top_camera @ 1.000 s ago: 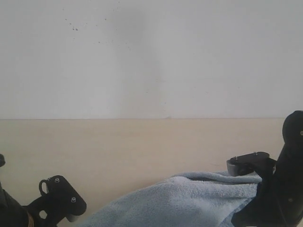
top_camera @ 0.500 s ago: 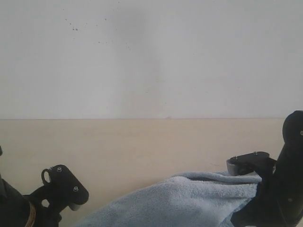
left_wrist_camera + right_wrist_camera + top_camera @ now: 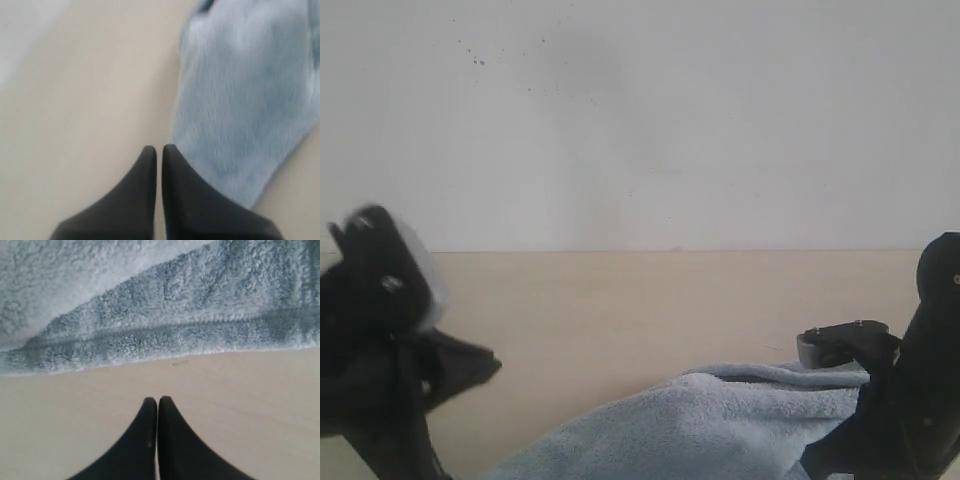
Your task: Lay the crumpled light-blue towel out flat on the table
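The pale grey-blue towel (image 3: 700, 425) lies bunched at the near edge of the beige table (image 3: 620, 310). My left gripper (image 3: 159, 148) is shut and empty, its tips above bare table just beside the towel (image 3: 240, 100); the left arm (image 3: 380, 340) shows raised and blurred in the exterior view. My right gripper (image 3: 158, 400) is shut with nothing in it, over bare table a short way from the towel's stitched hem (image 3: 165, 332). The right arm (image 3: 910, 390) stands at the towel's right end.
A white wall (image 3: 640, 120) rises behind the table. Bare beige surface stretches between the towel and the wall.
The left arm has swung sharply upward from low at the bottom left and is blurred with motion. The right arm and the towel have stayed put.
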### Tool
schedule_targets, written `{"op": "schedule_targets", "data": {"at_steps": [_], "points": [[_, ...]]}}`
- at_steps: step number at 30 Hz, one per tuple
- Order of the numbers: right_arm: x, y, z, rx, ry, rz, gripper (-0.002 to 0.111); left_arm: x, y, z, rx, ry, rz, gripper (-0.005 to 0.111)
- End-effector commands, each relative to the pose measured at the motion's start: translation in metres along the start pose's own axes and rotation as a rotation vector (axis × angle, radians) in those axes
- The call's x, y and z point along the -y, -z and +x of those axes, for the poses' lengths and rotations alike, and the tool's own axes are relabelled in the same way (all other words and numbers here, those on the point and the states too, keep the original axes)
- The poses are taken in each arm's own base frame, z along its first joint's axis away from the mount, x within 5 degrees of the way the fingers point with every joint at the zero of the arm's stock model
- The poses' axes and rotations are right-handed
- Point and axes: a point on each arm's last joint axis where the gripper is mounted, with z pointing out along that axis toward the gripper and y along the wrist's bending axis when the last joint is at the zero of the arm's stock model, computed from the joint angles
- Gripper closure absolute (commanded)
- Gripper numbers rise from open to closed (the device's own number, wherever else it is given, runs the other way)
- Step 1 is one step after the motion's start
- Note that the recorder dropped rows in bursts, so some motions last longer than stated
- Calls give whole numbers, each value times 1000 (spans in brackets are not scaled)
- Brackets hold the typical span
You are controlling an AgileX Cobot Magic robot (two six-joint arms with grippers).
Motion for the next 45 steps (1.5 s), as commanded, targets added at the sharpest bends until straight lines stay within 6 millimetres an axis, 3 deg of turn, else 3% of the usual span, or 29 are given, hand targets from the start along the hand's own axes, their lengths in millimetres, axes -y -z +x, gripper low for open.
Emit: {"op": "schedule_targets", "data": {"at_steps": [1,4,7,10,14,20,29,35,45], "points": [[-7,6,-6,25,-21,-62,108,-9,49,-16,237,0,-81,103],[-13,10,-10,36,7,-129,108,-14,73,-14,269,-13,-134,103],[-20,14,-13,47,28,-205,108,-14,76,2,120,52,-125,103],[-24,15,-14,64,10,-253,108,-2,59,36,-174,109,-55,103],[-26,15,-15,71,6,-270,108,17,34,62,-272,266,33,92],[-27,15,-13,54,8,-278,108,25,3,64,-298,368,81,61],[-28,16,-13,50,12,-292,108,29,-50,75,-483,226,132,60],[-28,16,-13,46,12,-294,108,15,-81,86,-635,338,97,60],[-27,15,-15,75,9,-281,108,5,-91,88,-697,403,79,63]]}}
